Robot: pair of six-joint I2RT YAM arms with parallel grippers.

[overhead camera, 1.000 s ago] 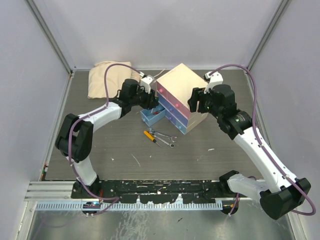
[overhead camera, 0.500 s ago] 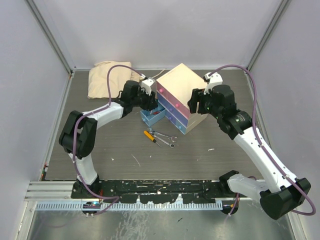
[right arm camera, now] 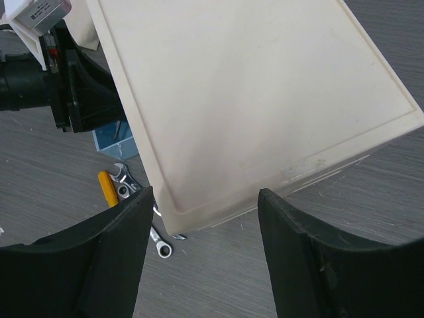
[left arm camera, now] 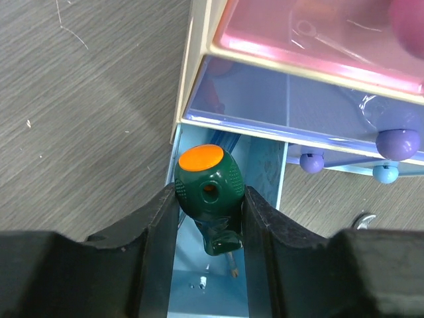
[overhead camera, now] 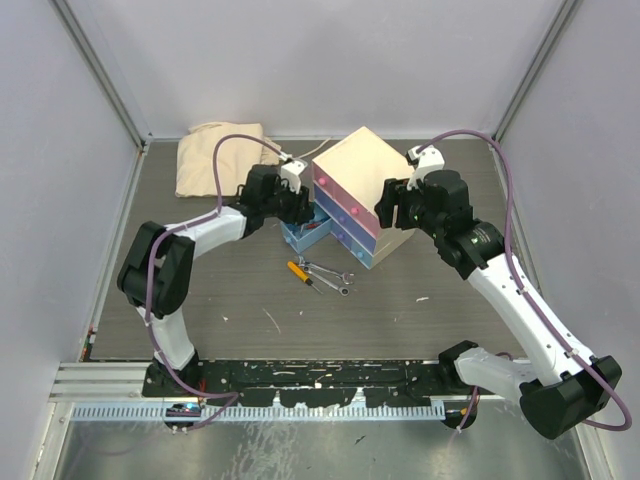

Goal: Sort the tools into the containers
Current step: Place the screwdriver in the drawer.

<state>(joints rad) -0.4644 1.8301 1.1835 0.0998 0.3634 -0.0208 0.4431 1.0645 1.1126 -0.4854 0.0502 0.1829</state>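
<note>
On the dark wood-grain table, mid-frame, the left gripper pinches the stubby green-handled screwdriver above the open light-blue drawer. The right gripper stands spread at the cream chest, perhaps touching it. Released off-centre, the screwdriver might strike the drawer wall and tumble out.

The left gripper, clamped on the stubby green-handled screwdriver, has shifted slightly nearward over the open light-blue drawer.
</note>
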